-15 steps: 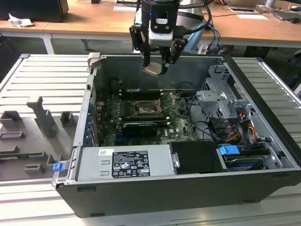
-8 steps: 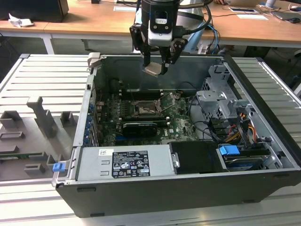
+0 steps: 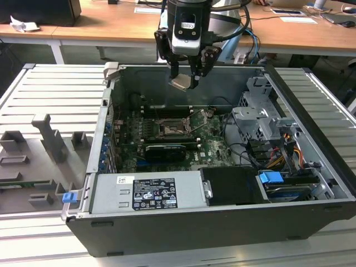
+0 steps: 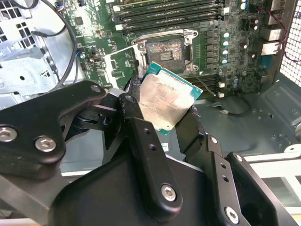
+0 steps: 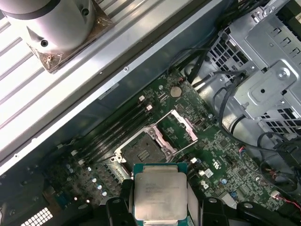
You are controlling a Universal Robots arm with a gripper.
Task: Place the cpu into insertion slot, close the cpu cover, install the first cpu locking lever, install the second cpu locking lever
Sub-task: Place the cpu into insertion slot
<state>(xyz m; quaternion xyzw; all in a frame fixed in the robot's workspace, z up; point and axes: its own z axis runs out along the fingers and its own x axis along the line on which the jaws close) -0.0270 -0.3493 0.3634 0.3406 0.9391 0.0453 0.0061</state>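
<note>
My gripper [image 3: 184, 81] hangs above the open computer case, shut on the cpu [image 3: 180, 83], a small silver-faced square chip with a green edge. Both wrist views show the cpu [image 4: 164, 101] [image 5: 160, 194] pinched at two opposite edges between the black fingers [image 4: 134, 106]. The insertion slot [image 3: 169, 129] [image 4: 164, 51] [image 5: 142, 149] lies open on the green motherboard, below the chip and apart from it, its dark centre bare. The cpu cover [image 5: 181, 126] [image 4: 118, 63], a thin metal frame, stands swung up at one side of the slot.
A grey power supply box [image 3: 147, 192] fills the case's near side, with a black ribbed card [image 3: 164, 151] just behind it. A metal drive cage [image 3: 261, 119] and cables stand at the exterior view's right. Memory slots [image 4: 164, 12] run beside the socket. Grey fixtures [image 3: 47, 139] lie outside.
</note>
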